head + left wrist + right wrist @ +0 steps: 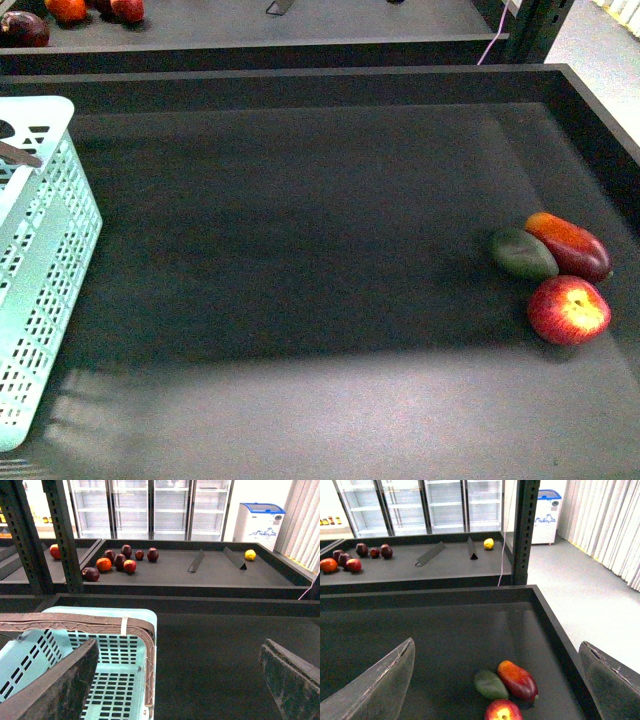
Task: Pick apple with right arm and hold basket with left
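Note:
The red apple (568, 309) with a yellow stem patch lies at the right of the dark tray, next to a red-orange mango (569, 245) and a dark green oval fruit (523, 253). In the right wrist view the apple (503, 710) sits low between my open right gripper's (497, 685) fingers (380, 685), some way below them. The mint-green basket (40, 260) stands at the left edge. In the left wrist view the basket (100, 675) and its grey-brown handle (75, 621) with a white zip tie lie under my open left gripper (177, 682); one finger (55, 690) is over the basket. Neither arm shows in the front view.
The dark tray (300, 230) has raised walls at back and right (600, 120). Behind it a second tray holds several red and dark fruits (120, 560), two black wedges (196, 561) and a yellow fruit (250, 555). Metal rack posts (526, 530) stand between the trays.

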`<control>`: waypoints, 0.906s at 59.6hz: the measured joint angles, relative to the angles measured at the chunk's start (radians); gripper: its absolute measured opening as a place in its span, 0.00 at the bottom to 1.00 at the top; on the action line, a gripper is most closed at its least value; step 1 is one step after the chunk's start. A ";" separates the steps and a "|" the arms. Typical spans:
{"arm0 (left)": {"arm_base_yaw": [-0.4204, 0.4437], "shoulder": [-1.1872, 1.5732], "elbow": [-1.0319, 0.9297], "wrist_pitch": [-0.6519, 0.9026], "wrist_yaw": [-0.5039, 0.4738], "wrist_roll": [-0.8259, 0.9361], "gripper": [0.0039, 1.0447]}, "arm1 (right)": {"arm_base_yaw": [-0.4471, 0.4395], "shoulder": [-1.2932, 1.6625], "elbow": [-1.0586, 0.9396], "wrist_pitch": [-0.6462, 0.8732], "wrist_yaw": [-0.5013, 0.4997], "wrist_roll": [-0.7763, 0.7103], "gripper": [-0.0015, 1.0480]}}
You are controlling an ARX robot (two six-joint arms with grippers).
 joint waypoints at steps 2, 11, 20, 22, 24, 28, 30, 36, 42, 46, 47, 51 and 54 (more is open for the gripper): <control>0.000 0.000 0.000 0.000 0.000 0.000 0.94 | 0.000 0.000 0.000 0.000 0.000 0.000 0.92; 0.000 0.000 0.000 0.000 0.000 0.000 0.94 | 0.000 0.000 0.000 0.000 0.000 0.000 0.92; 0.000 0.000 0.000 0.000 0.000 0.000 0.94 | 0.000 0.000 0.000 0.000 0.000 0.000 0.92; 0.000 0.000 0.000 0.000 0.000 0.000 0.94 | 0.000 0.000 0.000 0.000 0.000 0.000 0.92; 0.000 0.000 0.000 0.000 0.000 0.000 0.94 | 0.000 0.000 0.000 0.000 0.000 0.000 0.92; 0.000 0.000 0.000 0.000 0.000 0.000 0.94 | 0.000 0.000 0.000 0.000 0.000 0.000 0.92; 0.000 0.000 0.000 0.000 0.000 0.000 0.94 | 0.000 0.000 0.000 0.000 0.000 0.000 0.92; 0.000 0.000 0.000 0.000 0.000 0.000 0.94 | 0.000 0.000 0.000 0.000 0.000 0.000 0.92; 0.000 0.000 0.000 0.000 0.000 0.000 0.94 | 0.000 0.000 0.000 0.000 0.000 0.000 0.92; -0.014 0.034 0.029 -0.082 -0.062 -0.064 0.94 | 0.000 0.000 0.000 0.000 0.000 0.000 0.92; -0.022 0.070 0.056 -0.154 -0.099 -0.101 0.94 | 0.000 0.000 0.000 0.000 0.000 0.000 0.92; -0.010 0.206 0.133 -0.336 -0.127 -0.299 0.94 | 0.000 0.000 0.000 0.000 0.000 0.000 0.92; 0.008 0.256 0.141 -0.371 -0.114 -0.414 0.94 | 0.000 0.000 0.000 0.000 0.000 0.000 0.92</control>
